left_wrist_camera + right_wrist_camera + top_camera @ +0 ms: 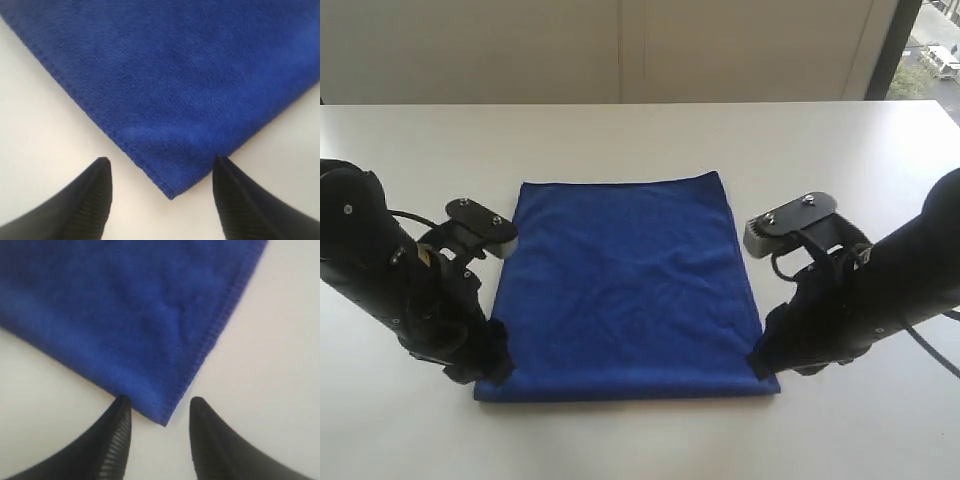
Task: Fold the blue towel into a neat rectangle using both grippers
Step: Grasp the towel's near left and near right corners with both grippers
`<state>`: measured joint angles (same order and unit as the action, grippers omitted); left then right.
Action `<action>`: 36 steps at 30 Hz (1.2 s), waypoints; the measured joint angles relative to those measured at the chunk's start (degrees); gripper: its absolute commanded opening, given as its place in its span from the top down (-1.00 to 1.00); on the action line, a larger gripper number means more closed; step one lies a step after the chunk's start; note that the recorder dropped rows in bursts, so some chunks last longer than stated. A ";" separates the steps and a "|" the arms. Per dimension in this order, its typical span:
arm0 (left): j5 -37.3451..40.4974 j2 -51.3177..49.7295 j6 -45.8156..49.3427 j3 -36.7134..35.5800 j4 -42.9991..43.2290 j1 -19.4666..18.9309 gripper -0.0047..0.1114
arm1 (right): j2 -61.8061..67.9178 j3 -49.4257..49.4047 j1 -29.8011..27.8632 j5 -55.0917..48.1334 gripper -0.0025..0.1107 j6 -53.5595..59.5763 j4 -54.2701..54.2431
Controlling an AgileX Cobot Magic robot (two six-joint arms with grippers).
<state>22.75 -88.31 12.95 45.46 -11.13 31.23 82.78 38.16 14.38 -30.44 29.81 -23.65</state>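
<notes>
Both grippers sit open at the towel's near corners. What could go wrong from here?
1. Only the corner tip of the towel lies inside the left gripper; closing may catch just the hem, and the cloth may slip out on lifting.
2. At the right gripper the corner sits nearer one finger, so closing could push the cloth aside rather than pinch it.
3. Unequal grips would likely skew the fold.

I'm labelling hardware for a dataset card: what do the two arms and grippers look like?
The left arm and right arm are bulky matte black, trailing black cables. Each wrist carries a grey block under a black screwed plate. The left gripper and right gripper have black fingers tapering to points, ribbed inside.
</notes>
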 measured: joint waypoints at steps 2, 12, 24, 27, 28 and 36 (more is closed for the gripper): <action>1.41 0.00 14.07 0.00 0.23 0.00 -0.17 | -0.15 0.00 1.29 -0.75 0.30 14.93 1.28; 0.22 -1.29 36.03 0.00 0.23 0.00 -0.17 | 3.64 0.00 2.05 2.23 0.30 46.78 1.93; 0.19 -2.70 42.16 0.00 -3.08 0.00 -0.17 | 5.91 -1.31 3.20 2.36 0.30 52.91 1.96; 0.19 -3.05 42.57 0.00 -3.20 0.00 -0.17 | 6.58 -1.85 3.29 3.77 0.30 53.19 1.86; 0.19 -3.23 43.08 0.00 -3.20 0.00 -0.17 | 6.71 -1.96 3.29 4.07 0.28 53.19 1.74; -1.45 -5.15 45.80 -0.24 -3.20 0.00 -0.17 | 7.22 -2.06 3.29 5.67 0.12 53.19 1.63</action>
<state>21.29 -93.46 58.75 45.23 -14.33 31.23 90.01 36.10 17.67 -24.77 83.01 -22.03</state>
